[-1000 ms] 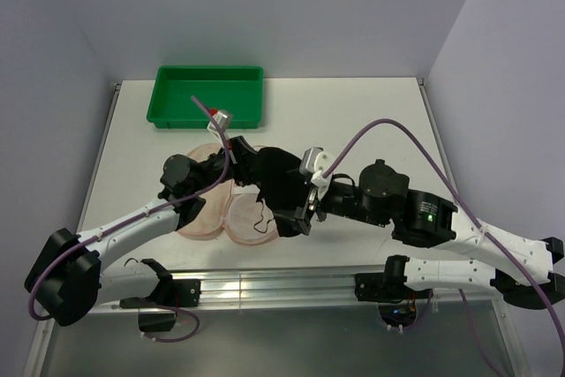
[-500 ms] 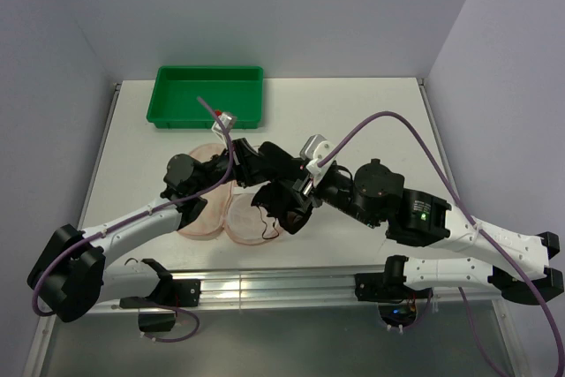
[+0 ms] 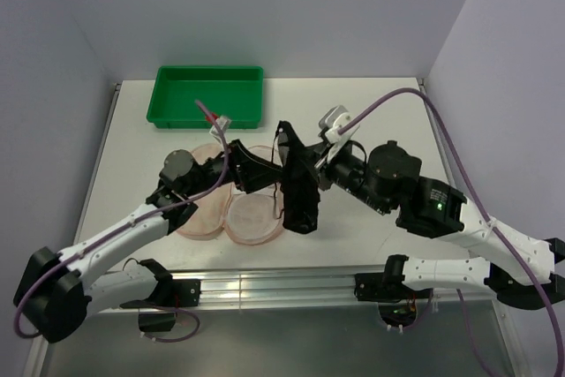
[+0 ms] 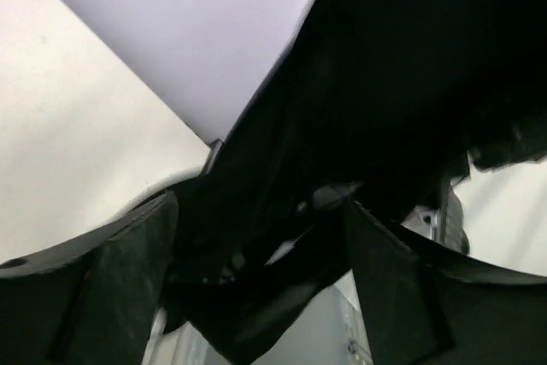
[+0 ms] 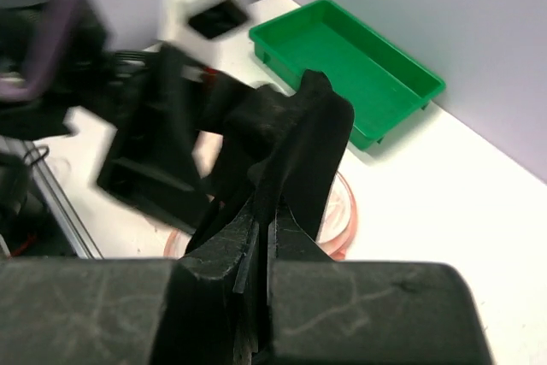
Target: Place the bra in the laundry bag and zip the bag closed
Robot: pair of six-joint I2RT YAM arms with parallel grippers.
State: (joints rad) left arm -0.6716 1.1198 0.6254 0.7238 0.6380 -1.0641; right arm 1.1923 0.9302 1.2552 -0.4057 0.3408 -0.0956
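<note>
The black bra (image 3: 298,190) hangs in the air over the table's middle, pinched by my right gripper (image 3: 305,163), which is shut on its fabric (image 5: 299,134). In the right wrist view the right gripper (image 5: 263,221) has its jaws pressed together on the cloth. My left gripper (image 3: 259,170) sits just left of the bra with its jaws wide apart. In the left wrist view black fabric (image 4: 385,83) fills the space ahead of the left gripper (image 4: 261,271) and drapes loosely between its spread fingers (image 4: 128,279). The pink laundry bag (image 3: 252,218) lies open on the table below, partly hidden by both arms.
A green plastic tray (image 3: 210,94) stands at the back left, seen also in the right wrist view as the green tray (image 5: 350,57). Purple cables arch over both arms. White walls close in the table on three sides.
My left gripper opened and let go of the bra. My right gripper shut on the bra and raised it up and to the right, uncovering more of the pink bag.
</note>
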